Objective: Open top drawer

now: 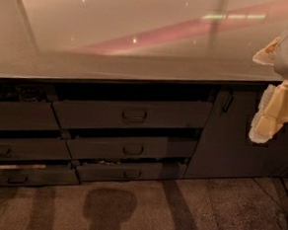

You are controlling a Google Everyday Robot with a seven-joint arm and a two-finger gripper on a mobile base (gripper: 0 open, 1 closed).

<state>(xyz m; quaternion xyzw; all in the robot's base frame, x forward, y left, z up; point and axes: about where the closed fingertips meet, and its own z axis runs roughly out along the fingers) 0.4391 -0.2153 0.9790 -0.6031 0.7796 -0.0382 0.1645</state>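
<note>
Gripper [274, 112] at right edge, before the cabinet door [221, 142]; it is open. Top drawer [173, 116] lies under the bench [113, 65], well left of it.

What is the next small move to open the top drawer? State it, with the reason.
Probably swing the hand left toward the loop handle at the centre of the top drawer. It hangs at the far right, before the cabinet door, apart from that handle.
</note>
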